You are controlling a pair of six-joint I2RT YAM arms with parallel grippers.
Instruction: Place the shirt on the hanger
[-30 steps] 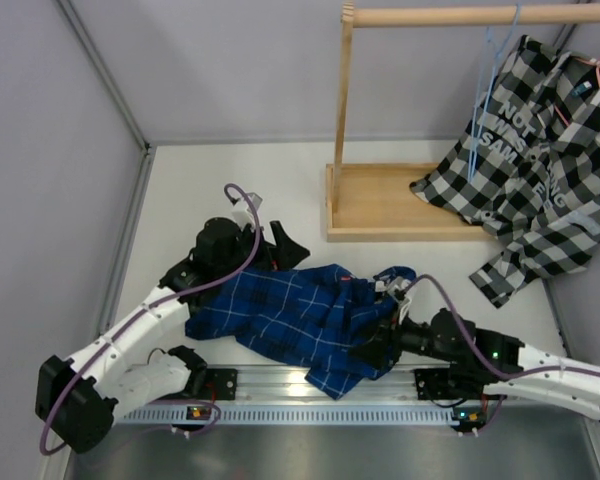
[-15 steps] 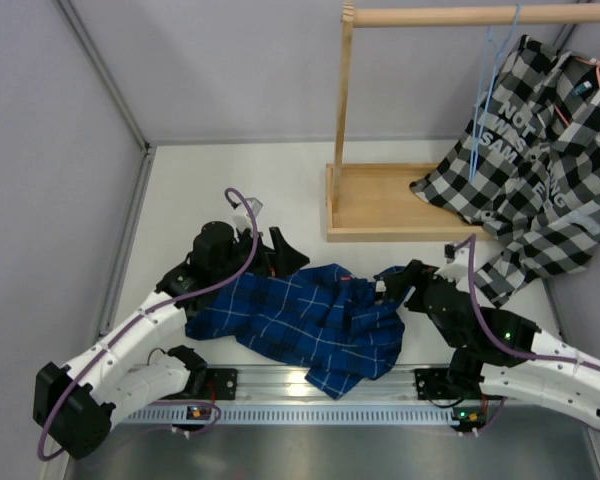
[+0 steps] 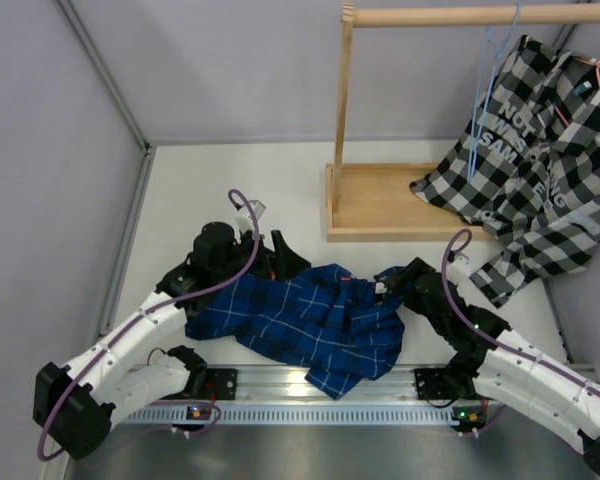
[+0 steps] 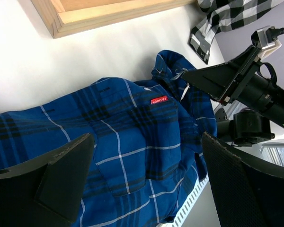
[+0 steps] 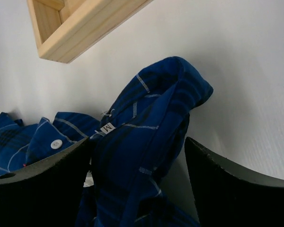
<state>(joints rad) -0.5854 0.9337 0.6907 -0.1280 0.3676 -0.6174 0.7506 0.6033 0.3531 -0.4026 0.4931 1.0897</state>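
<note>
Right arm (image 3: 520,355) has swung to shirt's (image 3: 300,320) 3 o'clock collar (image 5: 146,118), jaws apart astride it, poised to grip; left jaws apart.

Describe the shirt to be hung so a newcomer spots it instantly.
Find the wooden rack at the back right, then look nearer, between the left arm and right arm. The crumpled shirt lying there is dark blue with thin pale lines, unlike the black-and-white checked shirt hanging from the rack.
</note>
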